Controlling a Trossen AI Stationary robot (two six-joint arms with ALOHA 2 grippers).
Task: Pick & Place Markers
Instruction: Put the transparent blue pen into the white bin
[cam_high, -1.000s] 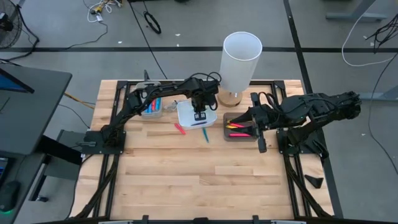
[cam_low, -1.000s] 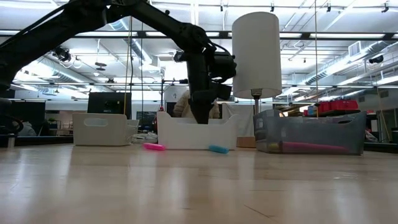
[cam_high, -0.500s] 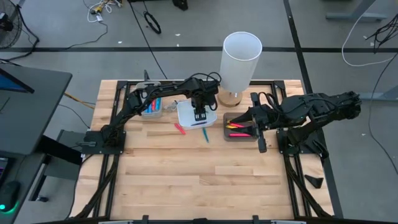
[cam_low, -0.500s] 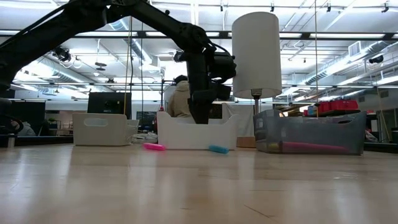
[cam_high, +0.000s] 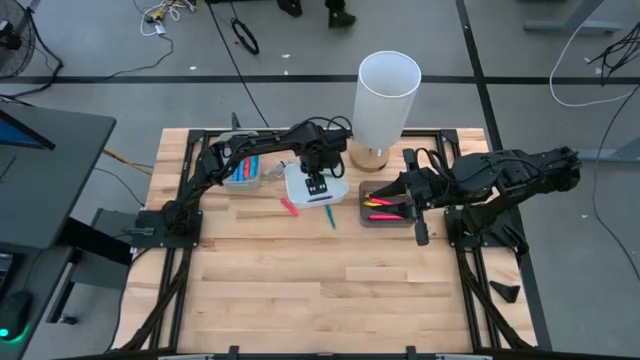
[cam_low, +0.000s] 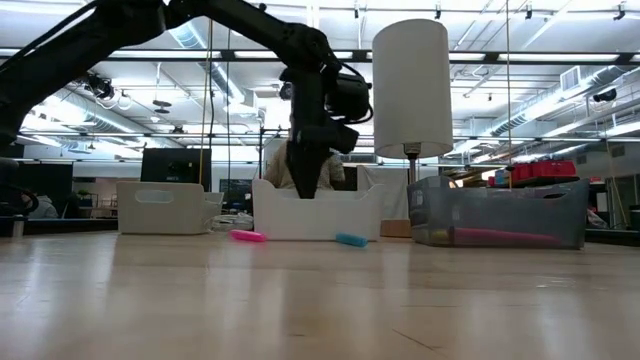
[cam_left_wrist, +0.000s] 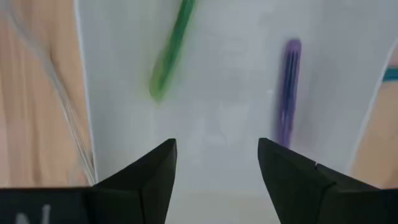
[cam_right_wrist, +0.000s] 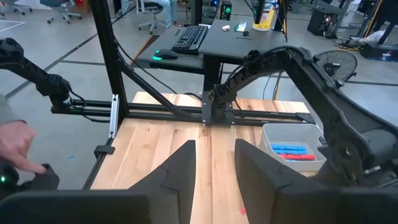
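White is the colour of the small tray (cam_high: 305, 184) in the middle of the wooden table (cam_high: 300, 270). The left gripper (cam_high: 316, 184) hangs just over this tray. Its two dark fingers (cam_left_wrist: 146, 180) are spread apart and hold nothing. Inside the tray, under the fingers, lie a green marker (cam_left_wrist: 169, 53) and a purple marker (cam_left_wrist: 287, 90). They lie apart from each other on the tray floor.

On the left side, farther back, is a clear tray (cam_high: 245, 172) with blue markers (cam_high: 249, 167) and a red one in it. On the right side is a dark tray (cam_high: 385, 208). It holds pink markers (cam_high: 381, 216) and a yellow marker (cam_high: 376, 201).

Two markers lie on the bare wood, just on the near side of the white tray. One is a pink marker (cam_high: 288, 207) and the other is a blue-green marker (cam_high: 331, 216). From the low camera they show in front of the white tray too, the pink one on the left and the blue-green one on the right.

The right gripper (cam_high: 412, 200) waits over the dark tray on the right. Its fingers (cam_right_wrist: 176, 177) stand a little apart, with nothing between them.

A tall white tube (cam_high: 386, 98) stands on a wooden base at the far side of the table, between the two arms. A person (cam_low: 297, 165) shows in the room behind the white tray.
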